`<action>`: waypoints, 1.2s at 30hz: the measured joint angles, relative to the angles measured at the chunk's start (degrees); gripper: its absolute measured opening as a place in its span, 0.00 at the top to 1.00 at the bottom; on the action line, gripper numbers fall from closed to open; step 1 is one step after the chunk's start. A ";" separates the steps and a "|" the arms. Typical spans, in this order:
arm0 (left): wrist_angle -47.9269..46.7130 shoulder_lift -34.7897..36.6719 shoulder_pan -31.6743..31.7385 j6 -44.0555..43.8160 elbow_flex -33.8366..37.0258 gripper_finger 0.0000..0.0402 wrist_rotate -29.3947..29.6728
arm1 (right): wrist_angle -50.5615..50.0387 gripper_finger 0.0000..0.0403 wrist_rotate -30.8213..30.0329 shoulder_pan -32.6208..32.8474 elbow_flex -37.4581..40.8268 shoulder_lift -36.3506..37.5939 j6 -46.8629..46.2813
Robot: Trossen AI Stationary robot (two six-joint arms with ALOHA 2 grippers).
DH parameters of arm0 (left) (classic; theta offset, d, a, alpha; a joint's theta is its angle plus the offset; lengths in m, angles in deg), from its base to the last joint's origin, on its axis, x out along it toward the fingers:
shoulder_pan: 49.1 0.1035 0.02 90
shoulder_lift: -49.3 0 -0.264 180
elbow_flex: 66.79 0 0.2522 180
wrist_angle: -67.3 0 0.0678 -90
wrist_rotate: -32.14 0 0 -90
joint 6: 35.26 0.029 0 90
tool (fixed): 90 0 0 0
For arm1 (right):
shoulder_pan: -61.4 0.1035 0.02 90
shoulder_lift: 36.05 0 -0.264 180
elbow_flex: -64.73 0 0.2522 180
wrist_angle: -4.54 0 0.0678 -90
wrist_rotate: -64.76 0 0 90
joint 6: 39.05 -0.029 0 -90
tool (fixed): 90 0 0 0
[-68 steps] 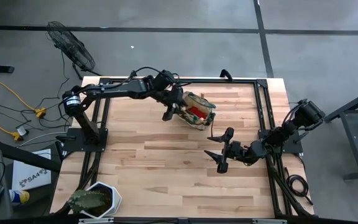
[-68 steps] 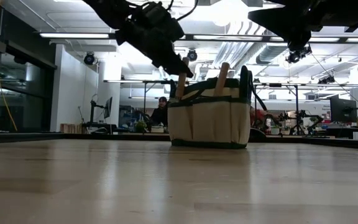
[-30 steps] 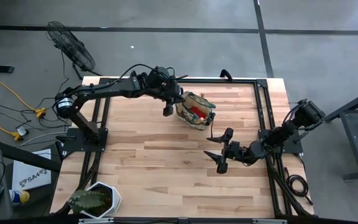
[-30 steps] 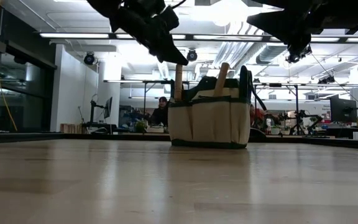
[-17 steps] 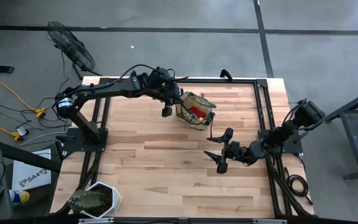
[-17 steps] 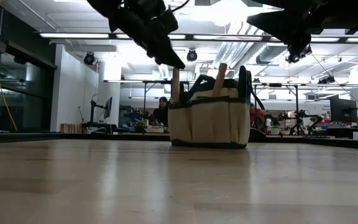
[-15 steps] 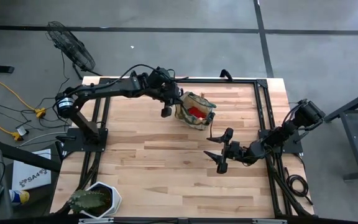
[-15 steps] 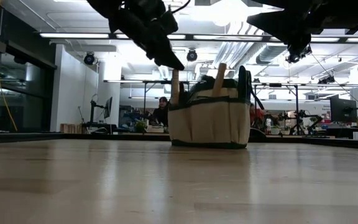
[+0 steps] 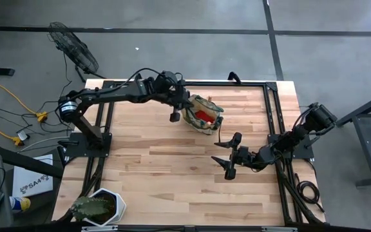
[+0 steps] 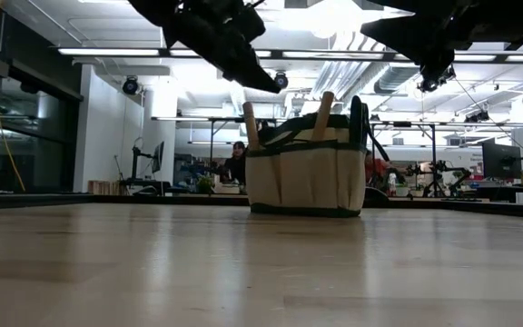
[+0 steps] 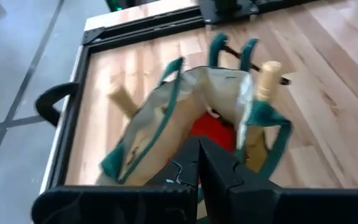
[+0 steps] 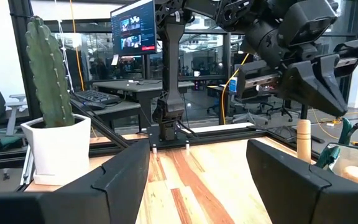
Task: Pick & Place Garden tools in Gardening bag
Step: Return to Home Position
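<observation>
The khaki gardening bag [image 9: 203, 113] with green trim stands upright on its base at the far middle of the table [image 9: 160, 174]. In it show a red lump [image 11: 207, 134], two wooden tool handles [image 11: 122, 99] [image 11: 266, 78] and green shears handles [image 11: 232, 50]. One wooden handle [image 10: 246, 124] leans outward over the bag's rim. My left gripper [image 9: 174, 116] hovers shut just above the bag's left side [image 10: 275, 88], clear of the handle. My right gripper [image 9: 226, 156] hangs open nearer the right edge, holding nothing.
A cactus in a white hexagonal pot [image 9: 98, 207] stands at the near left corner, also visible in the right wrist view [image 12: 55, 124]. Black frame rails [image 9: 270, 116] run along the table's left, far and right sides. Bare wood lies between bag and pot.
The wooden handle at the bag's left end has sunk lower and tipped from upright to leaning outward over the rim. My left gripper has risen off it and shut, rolling a little. The bag and my right gripper have kept still.
</observation>
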 joint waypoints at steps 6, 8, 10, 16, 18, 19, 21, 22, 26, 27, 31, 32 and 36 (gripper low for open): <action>-1.35 0.55 -0.62 -0.97 0.04 1.00 2.80 | -0.06 0.35 0.00 0.00 0.00 0.00 0.00; -0.90 2.16 -0.50 -2.59 0.12 1.00 3.87 | -0.16 0.35 0.00 0.00 0.02 0.00 0.00; -0.44 4.03 -0.50 -3.80 -0.11 1.00 4.41 | -0.16 0.35 -0.22 0.02 0.02 0.00 0.00; -3.75 4.67 -0.55 -5.98 0.02 1.00 5.23 | -0.38 0.35 -1.02 0.02 0.02 0.00 -1.39; -3.34 4.62 -0.64 -6.64 1.00 1.00 5.03 | -0.55 0.35 -1.49 0.02 0.02 0.00 -1.49; -2.26 4.58 -1.01 -6.88 2.41 1.00 5.03 | -0.59 0.35 -1.49 0.02 0.02 0.00 -1.51; -0.38 4.68 -1.27 -7.74 5.97 1.00 5.13 | -0.76 0.35 -1.51 0.28 0.02 0.00 -1.51; 0.78 5.50 -1.29 -8.57 8.16 1.00 5.13 | -0.48 0.35 -1.50 0.46 0.02 0.00 -1.51; 11.44 10.86 -1.25 -12.60 17.45 1.00 4.15 | -0.17 0.35 -5.62 2.62 0.02 0.83 1.79; 13.23 12.18 -1.30 -13.40 19.80 1.00 3.98 | 0.09 0.35 -8.63 3.49 0.00 1.19 3.33; 18.38 18.55 -3.44 -13.69 26.51 1.00 5.57 | 0.99 0.35 -27.05 7.42 0.02 3.45 8.64; 18.38 20.43 -3.74 -13.46 27.58 1.00 6.58 | 1.46 0.35 -31.11 8.27 0.05 4.26 9.37; 18.37 27.42 -3.93 -12.88 29.71 1.00 6.66 | 1.81 0.35 -31.16 10.23 2.05 8.60 9.02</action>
